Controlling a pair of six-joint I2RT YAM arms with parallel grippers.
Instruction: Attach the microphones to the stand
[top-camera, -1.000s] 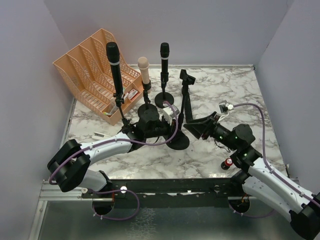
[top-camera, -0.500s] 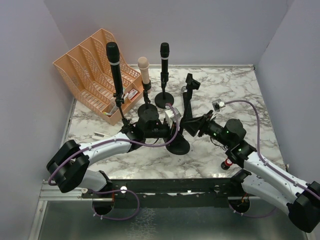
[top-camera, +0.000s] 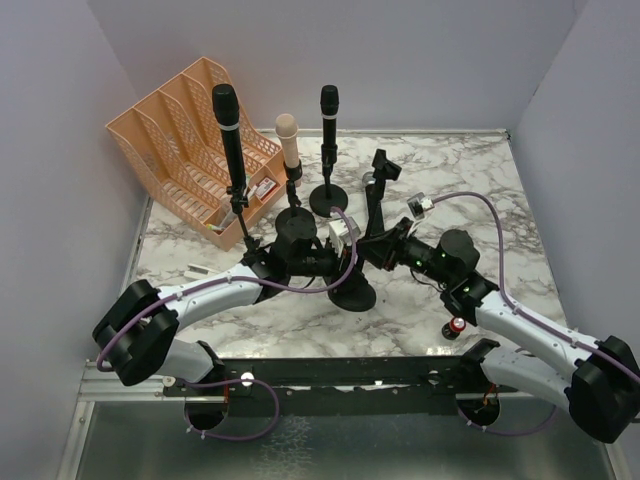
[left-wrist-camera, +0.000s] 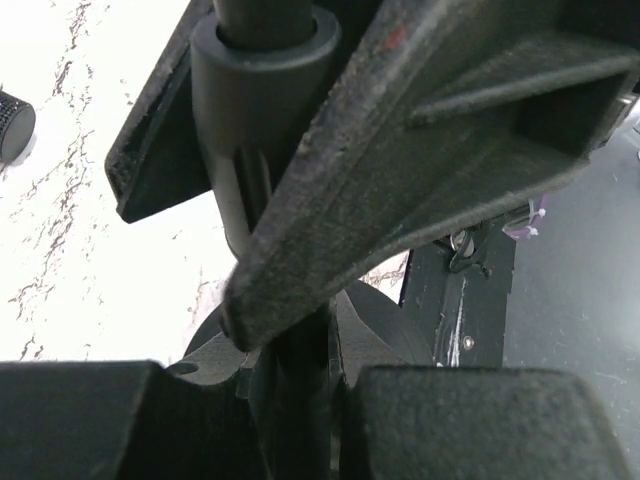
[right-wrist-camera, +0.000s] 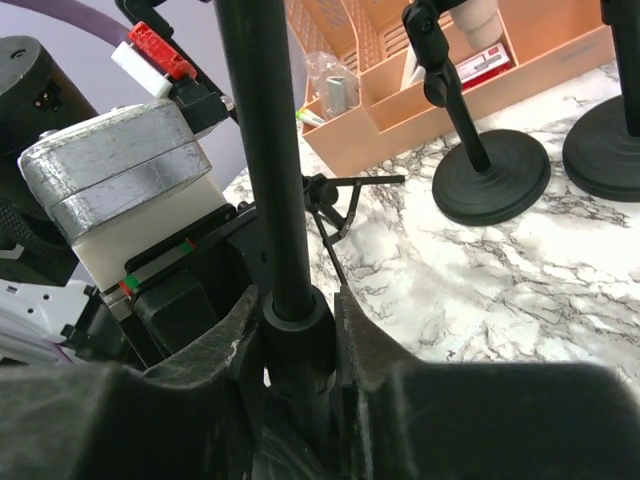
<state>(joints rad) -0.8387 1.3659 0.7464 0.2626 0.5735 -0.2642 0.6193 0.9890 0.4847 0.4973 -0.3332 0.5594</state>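
Observation:
Three microphones stand clipped upright at the back: a tall black one, a peach-pink one and a black one. The silver-headed microphone lies partly hidden behind the empty stand. A fourth black stand has an empty clip and a round base. My left gripper is shut on its pole from the left; the pole runs between my fingers. My right gripper is shut on the same pole from the right, fingers hugging the collar.
A peach file organizer stands at the back left and shows in the right wrist view. A small red-topped battery lies by my right arm. Round stand bases sit behind the held pole. Walls close both sides.
My right gripper moved left across the table to the empty stand and closed on its pole. The stand's clip shifted slightly right. My left gripper stayed on the pole.

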